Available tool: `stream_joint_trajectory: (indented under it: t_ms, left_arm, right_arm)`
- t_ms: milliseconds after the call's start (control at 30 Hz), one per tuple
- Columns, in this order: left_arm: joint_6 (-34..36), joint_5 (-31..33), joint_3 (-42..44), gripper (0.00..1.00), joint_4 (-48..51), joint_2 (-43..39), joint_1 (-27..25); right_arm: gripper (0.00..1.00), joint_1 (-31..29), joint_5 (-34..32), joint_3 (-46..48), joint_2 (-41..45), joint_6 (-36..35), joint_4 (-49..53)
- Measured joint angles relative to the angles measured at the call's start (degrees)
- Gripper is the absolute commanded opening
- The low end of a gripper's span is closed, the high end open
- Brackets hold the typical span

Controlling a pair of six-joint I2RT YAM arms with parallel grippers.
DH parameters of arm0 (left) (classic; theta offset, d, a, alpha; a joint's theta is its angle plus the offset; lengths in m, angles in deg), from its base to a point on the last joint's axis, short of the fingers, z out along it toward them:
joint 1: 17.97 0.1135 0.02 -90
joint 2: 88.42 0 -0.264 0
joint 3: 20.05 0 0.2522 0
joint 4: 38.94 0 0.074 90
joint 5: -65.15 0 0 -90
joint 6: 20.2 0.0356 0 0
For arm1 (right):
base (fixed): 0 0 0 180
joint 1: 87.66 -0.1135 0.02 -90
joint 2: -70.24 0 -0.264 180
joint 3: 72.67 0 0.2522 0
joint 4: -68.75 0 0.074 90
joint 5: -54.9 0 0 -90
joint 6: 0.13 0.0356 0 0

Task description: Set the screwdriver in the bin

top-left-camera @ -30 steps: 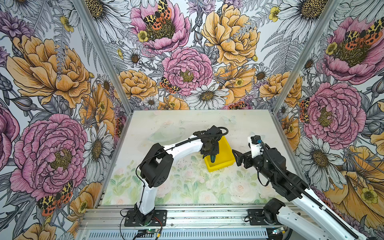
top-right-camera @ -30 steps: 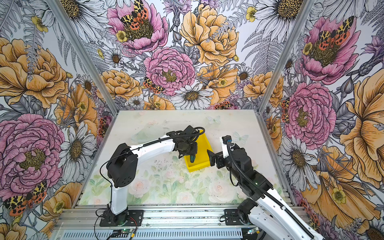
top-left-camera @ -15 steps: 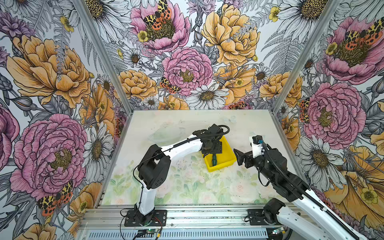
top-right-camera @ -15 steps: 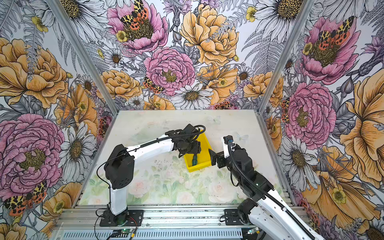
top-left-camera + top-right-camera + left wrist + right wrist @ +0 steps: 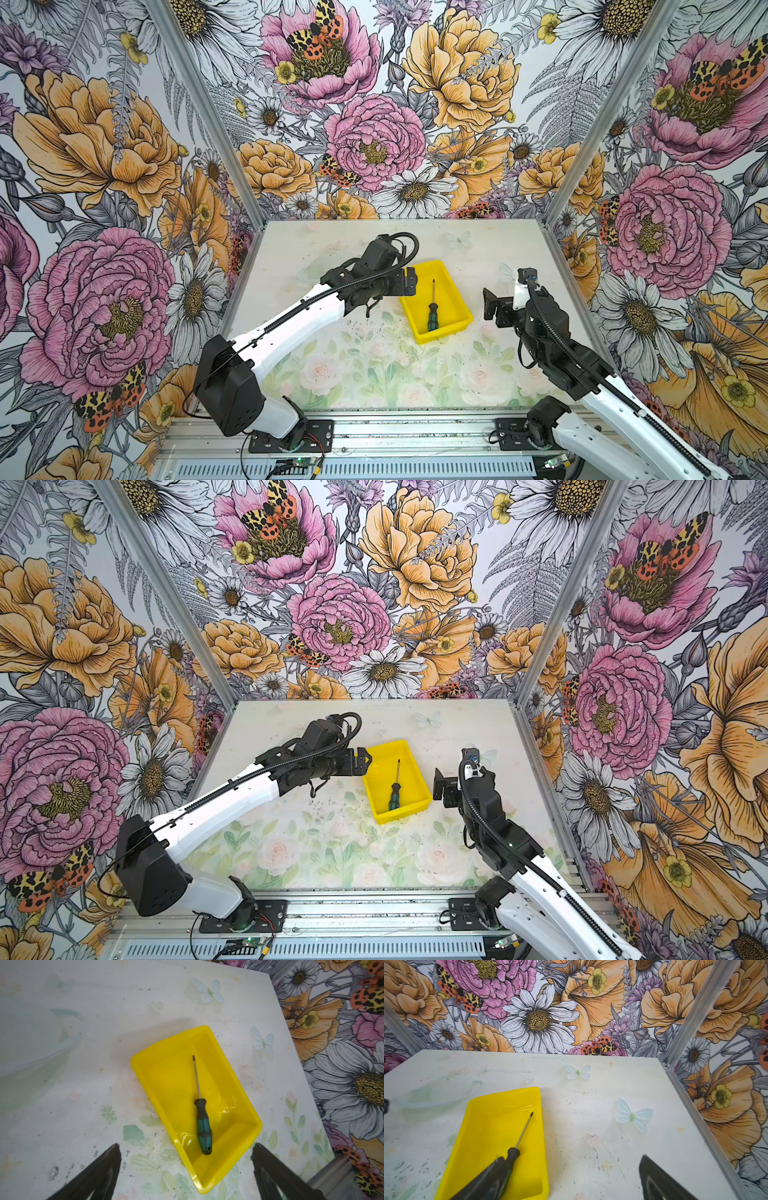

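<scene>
The screwdriver, with a teal and black handle, lies flat on the floor of the yellow bin, its tip pointing to the back wall. My left gripper stands open and empty at the bin's left rim. In the left wrist view the screwdriver rests in the bin beyond the spread gripper. My right gripper is open and empty, just right of the bin. One of its fingers covers part of the screwdriver handle.
The bin stands mid-table on a pale floral mat. Flowered walls close in the left, back and right sides. A metal rail with both arm bases runs along the front edge. Flat butterfly prints mark the mat to the right of the bin.
My left gripper has opened and let go of the screwdriver, which now lies flat in the bin. The gripper has drawn back to the bin's left rim. The right arm has barely moved.
</scene>
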Motion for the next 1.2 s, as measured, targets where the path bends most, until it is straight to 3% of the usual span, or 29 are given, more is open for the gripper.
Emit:
stream_joint_trajectory:
  t_ms: [267,433,600,733,933,1200]
  left_arm:
    - [8.09,7.65,19.47,0.99,-8.92,-15.76,16.83]
    - [14.32,12.90,27.78,0.99,-18.69,-21.33,24.76]
    - [19.37,13.14,37.42,0.99,-31.36,-22.53,29.97]
    - [23.32,12.87,43.52,0.99,-42.36,-21.27,32.68]
    - [27.30,11.45,46.77,0.99,-58.51,-13.18,34.91]
    - [28.72,6.80,47.91,0.99,-75.45,0.70,36.83]
  right_arm:
    - [1.00,8.59,-6.78,5.53,-1.14,0.37,-3.21]
    - [1.00,14.71,-4.26,10.91,-4.02,-2.86,-11.72]
    - [1.00,20.33,0.26,14.78,-11.76,-4.90,-23.87]
    - [1.00,23.76,3.54,15.19,-21.51,-6.01,-34.32]
    - [0.99,26.05,6.78,14.91,-33.51,-7.06,-45.38]
    - [0.99,28.46,10.40,14.84,-39.06,-9.03,-55.93]
